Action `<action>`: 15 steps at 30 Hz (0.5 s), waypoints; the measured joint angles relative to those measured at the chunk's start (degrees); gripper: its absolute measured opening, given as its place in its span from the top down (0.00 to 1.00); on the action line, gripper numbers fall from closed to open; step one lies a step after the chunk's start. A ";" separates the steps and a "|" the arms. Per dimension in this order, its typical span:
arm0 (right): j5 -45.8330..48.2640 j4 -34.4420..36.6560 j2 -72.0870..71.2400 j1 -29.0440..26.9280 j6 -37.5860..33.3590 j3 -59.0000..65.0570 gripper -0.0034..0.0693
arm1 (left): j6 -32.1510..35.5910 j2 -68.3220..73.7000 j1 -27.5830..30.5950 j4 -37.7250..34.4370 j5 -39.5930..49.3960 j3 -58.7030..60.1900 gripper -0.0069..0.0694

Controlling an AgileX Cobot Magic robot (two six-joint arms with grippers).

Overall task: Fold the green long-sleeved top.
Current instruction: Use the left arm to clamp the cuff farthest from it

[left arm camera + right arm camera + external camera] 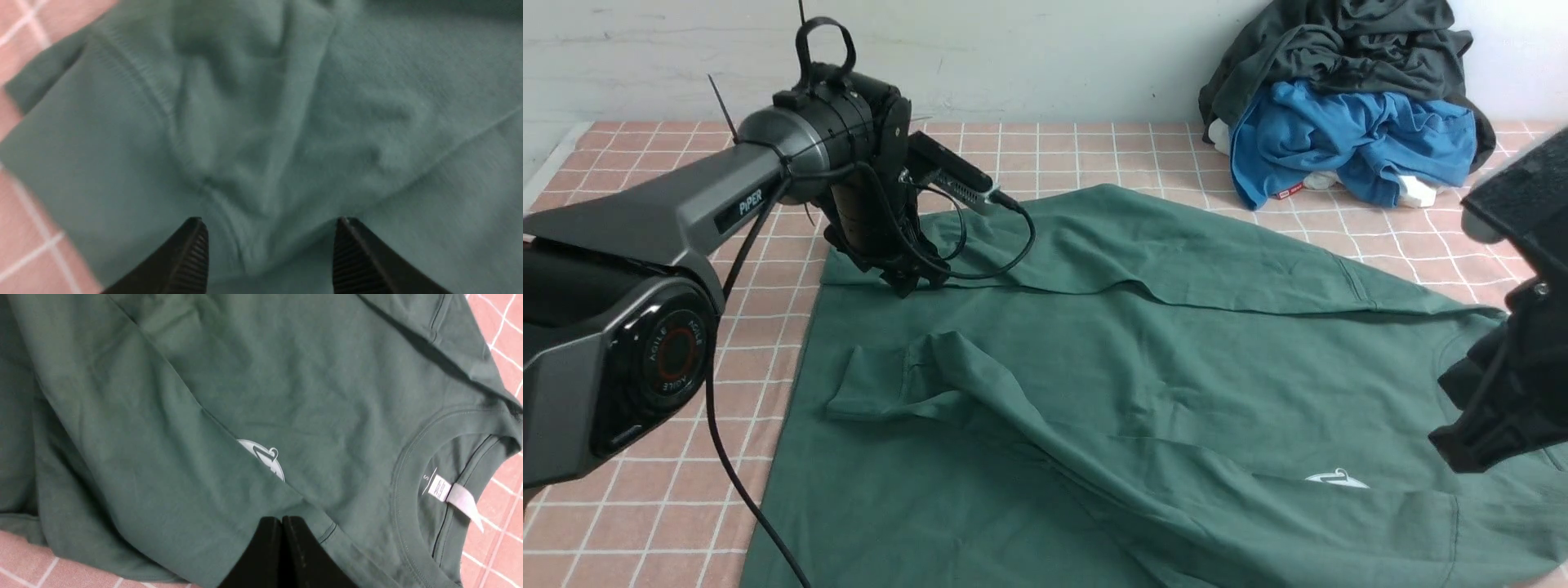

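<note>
Pink checked tablecloth bears the dark green cotton long-sleeved top spread flat, left gripper open-jawed over its far edge, right gripper closed, empty; a snagging jaw could drag folds askew.

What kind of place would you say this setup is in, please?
Probably a lab's garment-folding station: a pink checked surface against a bare white wall, the green long-sleeved top spread out, and spare garments piled behind.
</note>
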 joint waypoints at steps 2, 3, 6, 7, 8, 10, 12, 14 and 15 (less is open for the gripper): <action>0.00 0.00 0.00 0.00 -0.12 -0.23 0.97 | 0.56 0.34 0.32 0.00 -1.74 -0.23 0.40; 0.23 0.00 0.00 0.00 -0.17 -0.37 0.97 | 0.70 0.54 0.55 -0.19 -2.58 -0.42 0.40; 0.47 0.06 0.04 0.00 -0.17 -0.48 0.97 | 0.70 0.84 1.32 -0.33 -4.32 -0.56 0.40; 0.47 0.06 0.06 0.00 -0.17 -0.48 0.97 | 0.54 0.90 1.51 -0.41 -4.77 -0.61 0.40; 0.47 0.10 0.11 0.00 -0.17 -0.48 0.97 | 0.27 1.01 1.75 -0.41 -5.31 -0.61 0.40; 0.47 0.13 0.17 0.00 -0.17 -0.48 0.97 | -0.60 1.05 2.16 -0.46 -6.06 -0.74 0.40; 0.42 0.18 0.34 0.00 -0.17 -0.48 0.97 | -1.86 1.25 2.41 -0.46 -6.48 -1.01 0.40; 0.37 0.18 0.41 0.00 -0.17 -0.48 0.97 | -2.89 1.31 2.53 -0.53 -6.54 -1.01 0.40; 0.37 0.18 0.41 0.00 -0.17 -0.48 0.97 | -3.35 1.31 2.53 -0.59 -6.54 -1.01 0.41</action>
